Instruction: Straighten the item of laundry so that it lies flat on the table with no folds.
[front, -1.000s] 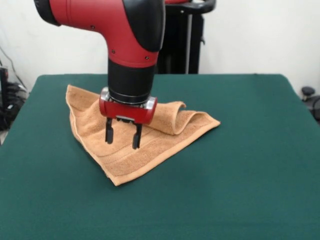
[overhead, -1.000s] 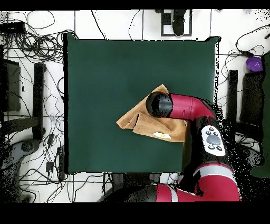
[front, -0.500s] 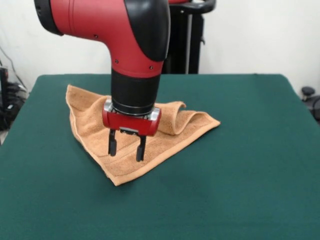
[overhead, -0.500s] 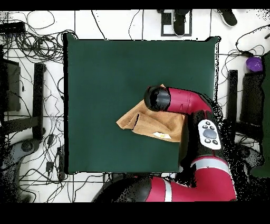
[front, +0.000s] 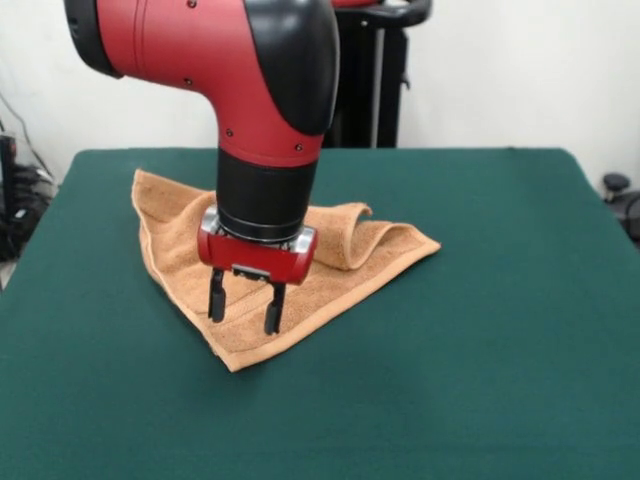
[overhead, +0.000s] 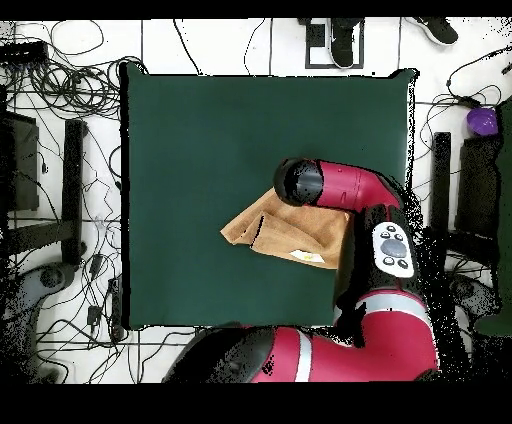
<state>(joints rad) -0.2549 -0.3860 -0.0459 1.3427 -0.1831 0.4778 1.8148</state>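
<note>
Toward the table's (front: 480, 330) left edge in the front view: folded towel (front: 330, 275), gripper (front: 243, 310) spread empty above its near corner; grasp pending, next descend and pinch.

We are looking at a robotics lab. A large rectangular table with a dark green felt-like surface (overhead: 200, 130) stands on a pale tiled floor (overhead: 240, 45), and tangled black cables (overhead: 70, 80) lie along the table's edges. Black equipment stands (overhead: 72, 180) flank it, and a plain white wall (front: 500, 70) rises past one table edge.
</note>
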